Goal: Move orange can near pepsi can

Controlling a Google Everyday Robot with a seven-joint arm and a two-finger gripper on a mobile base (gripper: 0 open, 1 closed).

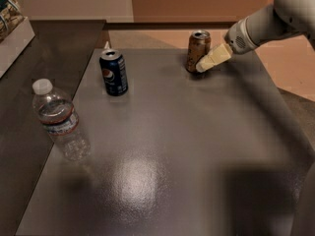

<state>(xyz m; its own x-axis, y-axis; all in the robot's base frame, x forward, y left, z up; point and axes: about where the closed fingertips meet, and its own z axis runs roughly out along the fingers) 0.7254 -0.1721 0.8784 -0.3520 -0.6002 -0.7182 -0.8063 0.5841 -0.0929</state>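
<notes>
The orange can (196,49) stands upright at the far edge of the dark table (197,146), right of centre. The pepsi can (113,73) stands upright to its left, well apart from it. My gripper (209,60) comes in from the upper right on a white arm. Its pale fingers reach the right side of the orange can, touching or nearly touching it near its base.
A clear plastic water bottle (59,119) with a white cap stands at the table's left edge. A second dark surface (29,82) adjoins on the left. A patterned box (10,14) sits at the far left corner.
</notes>
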